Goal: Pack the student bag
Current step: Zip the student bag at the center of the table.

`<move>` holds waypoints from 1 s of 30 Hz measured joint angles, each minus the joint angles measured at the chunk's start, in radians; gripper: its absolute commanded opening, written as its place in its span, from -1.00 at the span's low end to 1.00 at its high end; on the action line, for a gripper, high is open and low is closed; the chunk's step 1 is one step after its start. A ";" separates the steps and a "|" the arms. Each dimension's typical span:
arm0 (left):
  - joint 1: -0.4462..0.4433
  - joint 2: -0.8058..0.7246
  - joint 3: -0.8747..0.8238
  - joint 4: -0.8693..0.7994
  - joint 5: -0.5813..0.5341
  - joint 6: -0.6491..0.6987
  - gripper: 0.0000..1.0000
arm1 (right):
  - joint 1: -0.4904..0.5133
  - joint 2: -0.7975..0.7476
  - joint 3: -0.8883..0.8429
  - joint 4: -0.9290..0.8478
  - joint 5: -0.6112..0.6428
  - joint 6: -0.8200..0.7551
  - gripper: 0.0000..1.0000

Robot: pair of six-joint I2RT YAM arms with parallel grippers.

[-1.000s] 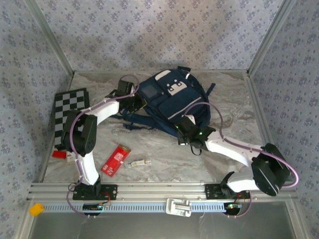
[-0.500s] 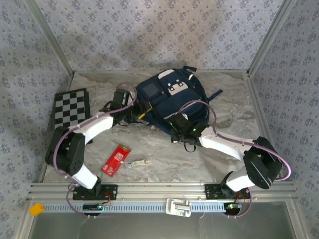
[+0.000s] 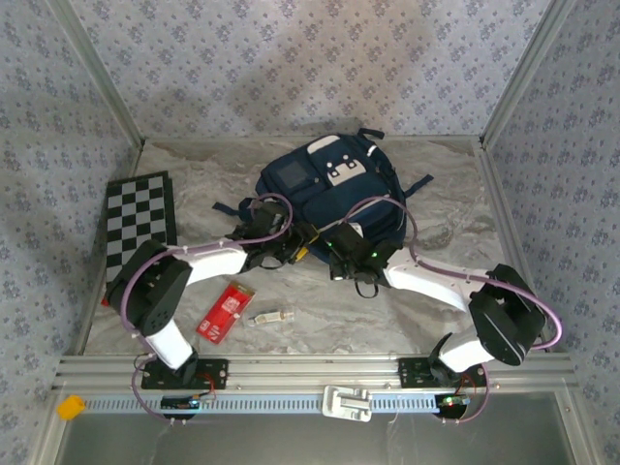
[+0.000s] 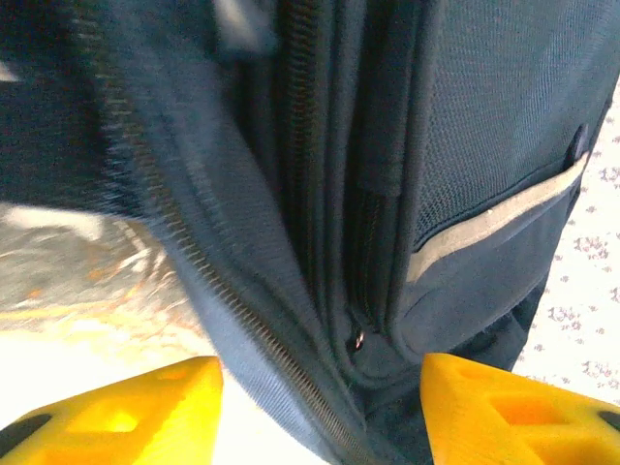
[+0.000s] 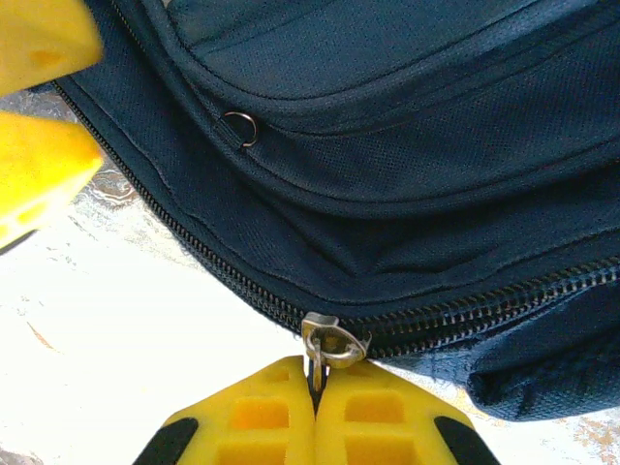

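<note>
The student bag (image 3: pixel 334 184), a large navy backpack with a white patch, lies at the back middle of the table. My right gripper (image 3: pixel 331 258) is at the bag's near edge. In the right wrist view the right gripper (image 5: pixel 315 407) is shut on the metal zipper pull (image 5: pixel 327 344) of the bag's main zipper. My left gripper (image 3: pixel 300 250) sits just left of it, open. In the left wrist view the left gripper (image 4: pixel 320 417) has its yellow fingertips (image 4: pixel 126 412) wide apart, and the bag's zipper edge (image 4: pixel 262 339) runs between them without being pinched.
A folded chessboard (image 3: pixel 140 218) lies at the left edge. A red packet (image 3: pixel 225 310) and a small pale object (image 3: pixel 271 316) lie on the near table in front of the left arm. The enclosure walls stand close on the left, right and back.
My left arm has swung from the bag's left side down to its near edge beside the right gripper, and its jaws have opened. The bag shifted slightly. The right gripper stays shut on the pull.
</note>
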 measured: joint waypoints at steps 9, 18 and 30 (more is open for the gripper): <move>-0.021 0.058 0.031 0.017 -0.040 -0.046 -0.89 | 0.006 0.026 0.002 -0.001 0.005 0.003 -1.00; -0.011 0.039 0.034 -0.044 -0.058 0.030 -1.00 | 0.010 0.032 0.009 -0.026 0.032 0.003 -1.00; 0.185 0.003 0.101 -0.206 0.056 0.211 -1.00 | -0.051 -0.091 -0.051 -0.070 0.016 -0.010 -1.00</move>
